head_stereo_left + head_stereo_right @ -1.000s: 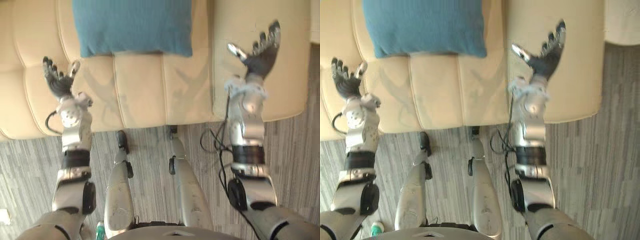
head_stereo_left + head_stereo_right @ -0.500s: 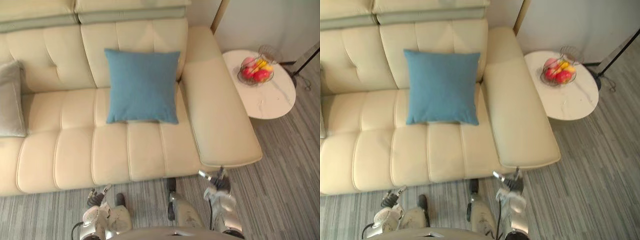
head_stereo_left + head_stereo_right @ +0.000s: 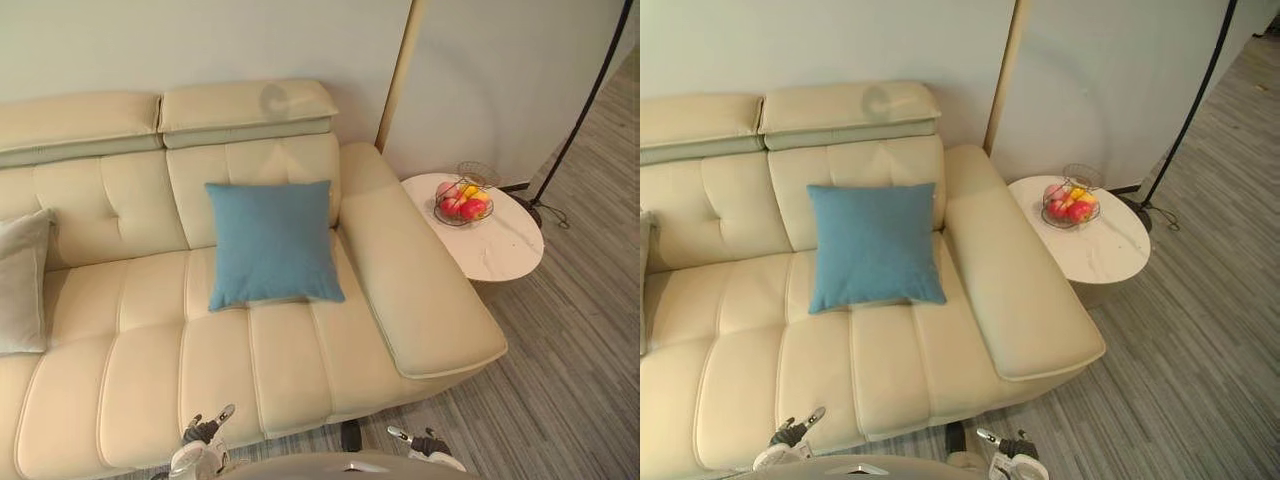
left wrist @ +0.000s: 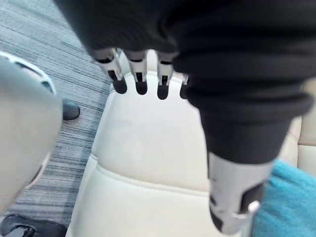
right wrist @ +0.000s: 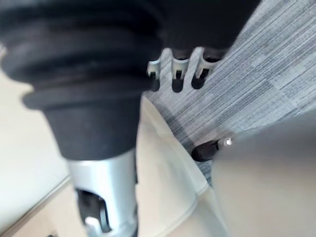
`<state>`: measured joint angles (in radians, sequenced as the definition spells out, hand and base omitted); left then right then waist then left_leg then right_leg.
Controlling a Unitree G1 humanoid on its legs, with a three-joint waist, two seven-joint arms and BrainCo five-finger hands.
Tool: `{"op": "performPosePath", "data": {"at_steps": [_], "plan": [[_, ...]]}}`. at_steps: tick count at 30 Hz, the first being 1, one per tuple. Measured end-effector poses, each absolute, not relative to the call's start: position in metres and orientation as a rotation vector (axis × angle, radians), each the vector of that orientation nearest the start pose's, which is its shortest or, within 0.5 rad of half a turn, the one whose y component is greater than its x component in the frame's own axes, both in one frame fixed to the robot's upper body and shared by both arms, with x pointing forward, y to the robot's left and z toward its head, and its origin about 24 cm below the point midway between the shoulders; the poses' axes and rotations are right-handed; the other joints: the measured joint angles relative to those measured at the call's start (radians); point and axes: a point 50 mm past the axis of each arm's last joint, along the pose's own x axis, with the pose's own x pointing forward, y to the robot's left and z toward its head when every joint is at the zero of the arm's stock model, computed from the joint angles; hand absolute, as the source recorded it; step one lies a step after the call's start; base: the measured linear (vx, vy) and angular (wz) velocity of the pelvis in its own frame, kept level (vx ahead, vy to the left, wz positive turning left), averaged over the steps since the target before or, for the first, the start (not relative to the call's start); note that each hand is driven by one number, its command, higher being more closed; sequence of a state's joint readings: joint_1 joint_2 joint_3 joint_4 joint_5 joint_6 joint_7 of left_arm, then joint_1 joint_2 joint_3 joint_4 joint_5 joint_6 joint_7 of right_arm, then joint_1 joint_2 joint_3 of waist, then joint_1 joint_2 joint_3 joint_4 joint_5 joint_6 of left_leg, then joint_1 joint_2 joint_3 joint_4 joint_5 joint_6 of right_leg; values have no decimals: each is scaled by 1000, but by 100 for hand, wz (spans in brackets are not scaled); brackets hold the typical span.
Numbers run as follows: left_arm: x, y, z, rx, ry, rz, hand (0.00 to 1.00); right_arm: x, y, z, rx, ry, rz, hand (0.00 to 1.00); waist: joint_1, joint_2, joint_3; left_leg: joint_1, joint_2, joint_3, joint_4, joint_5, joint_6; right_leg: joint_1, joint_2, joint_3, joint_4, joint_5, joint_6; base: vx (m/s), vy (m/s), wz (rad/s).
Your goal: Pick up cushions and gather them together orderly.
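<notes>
Blue cushion (image 3: 272, 243) leans on sofa (image 3: 290, 360) back, grey cushion (image 3: 22, 280) well apart. Both likely soft and light, best clamped at opposite edges. Left hand (image 3: 203, 432), right hand (image 3: 425, 442): fingers loosely straight, empty.

text: none readable | blue cushion (image 3: 272, 243): plain cloth, no print | grey cushion (image 3: 20, 285): plain cloth, no print | sofa (image 3: 130, 335): plain cream upholstery, no label legible | round side table (image 3: 497, 252): pale top, no marking legible | numbers, signs: none readable
</notes>
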<state>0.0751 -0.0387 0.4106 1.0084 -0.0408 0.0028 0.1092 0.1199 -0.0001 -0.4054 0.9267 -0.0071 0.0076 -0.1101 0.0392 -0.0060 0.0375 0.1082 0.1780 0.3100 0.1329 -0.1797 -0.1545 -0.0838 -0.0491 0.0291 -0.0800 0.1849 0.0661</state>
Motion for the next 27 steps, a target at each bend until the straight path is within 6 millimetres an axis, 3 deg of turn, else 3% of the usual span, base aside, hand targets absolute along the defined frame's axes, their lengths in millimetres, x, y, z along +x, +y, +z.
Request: {"op": "performPosePath", "data": {"at_steps": [3, 4, 5, 6, 7, 8, 9, 10, 11, 12, 13, 14, 16, 20, 22, 24, 27], "plan": [[93, 195, -161, -203, 1083, 484, 0, 95, -213, -154, 108, 1038, -491, 0, 2, -7, 10, -14, 0, 20, 48, -27, 7, -12, -2, 17, 13, 15, 9, -24, 32, -19], [99, 197, -159, -196, 1063, 480, 0, 96, -208, -154, 108, 1041, -471, 0, -3, -28, 16, -40, -11, 16, 71, -28, 29, -40, -8, 21, 29, 38, 14, -59, 33, -19], [100, 198, -158, -195, 1055, 483, 0, 102, -207, -153, 110, 1025, -463, 0, 7, -17, 10, -54, -3, 13, 64, -20, 41, -54, -8, 21, 25, 54, 21, -123, 16, -16], [109, 197, -156, -200, 1032, 477, 0, 116, -206, -149, 115, 994, -454, 0, 9, 4, 32, -81, 17, 16, 62, 5, 37, -177, -18, -31, 387, -171, -9, -102, -7, 24], [111, 197, -156, -198, 1027, 473, 0, 115, -206, -150, 111, 997, -450, 0, 0, -2, 32, -74, 11, -18, 62, 16, 39, -214, -42, -58, 620, -271, -17, -42, -26, 71], [109, 198, -156, -194, 1028, 476, 0, 112, -204, -151, 116, 1007, -452, 0, -6, -14, 30, -70, -3, -56, 72, 22, 38, -201, -70, -75, 745, -306, 12, 16, -34, 87], [107, 203, -155, -186, 1024, 487, 0, 108, -201, -153, 124, 1023, -449, 0, -4, -35, 24, -79, -20, -71, 98, 22, 37, -193, -75, -79, 748, -312, 24, -93, -64, 55], [102, 202, -157, -194, 1046, 494, 0, 117, -194, -152, 124, 1002, -422, 0, 20, -40, 19, -105, -17, -70, 102, 50, 88, -116, -53, -95, 579, -299, 41, -137, -47, 16], [99, 199, -158, -200, 1056, 493, 0, 119, -195, -151, 119, 995, -419, 0, 29, -2, 8, -117, -2, -73, 84, 66, 112, -59, -43, -93, 485, -303, 41, -160, -136, 6], [105, 194, -157, -206, 1041, 478, 0, 135, -193, -146, 113, 962, -397, 0, 40, -6, 19, -139, 9, -78, 74, 81, 58, -36, -43, -117, 507, -377, -22, -100, -162, -4], [116, 195, -154, -197, 1015, 464, 0, 145, -187, -145, 113, 952, -366, 0, 48, -19, 42, -168, -9, -83, 88, 88, 46, -4, -47, -140, 410, -387, 0, -163, -180, 2], [117, 191, -154, -200, 1023, 451, 0, 155, -187, -140, 112, 924, -361, 0, 39, 14, 66, -192, 15, -96, 112, 91, 43, 14, -24, -158, 367, -344, -5, -249, -93, 5], [113, 183, -156, -207, 1037, 443, 0, 156, -186, -140, 108, 923, -355, 0, 38, 46, 81, -213, 36, -120, 120, 104, 30, 21, 0, -173, 327, -308, -11, -306, -56, 19], [113, 183, -155, -200, 1032, 443, 0, 143, -188, -145, 99, 955, -371, 0, 34, 41, 86, -179, 38, -103, 32, 163, 35, 12, -3, -180, 331, -295, -23, -277, -43, 1], [108, 188, -156, -176, 1044, 446, 0, 139, -189, -146, 102, 969, -382, 0, 21, 14, 81, -153, 14, -80, -50, 169, 48, 11, -30, -192, 269, -256, -29, -214, 7, -1], [111, 188, -155, -170, 1035, 441, 0, 131, -201, -147, 90, 986, -433, 0, 20, 15, 85, -157, 7, -68, 115, 127, 84, 12, -50, -197, 245, -220, -29, -79, 48, -10], [106, 181, -158, -173, 1057, 425, 0, 117, -212, -150, 95, 1018, -485, 0, 8, 42, 71, -153, 25, -44, 235, -20, 69, 15, -53, -203, 243, -188, -24, -144, 181, -11]]}}
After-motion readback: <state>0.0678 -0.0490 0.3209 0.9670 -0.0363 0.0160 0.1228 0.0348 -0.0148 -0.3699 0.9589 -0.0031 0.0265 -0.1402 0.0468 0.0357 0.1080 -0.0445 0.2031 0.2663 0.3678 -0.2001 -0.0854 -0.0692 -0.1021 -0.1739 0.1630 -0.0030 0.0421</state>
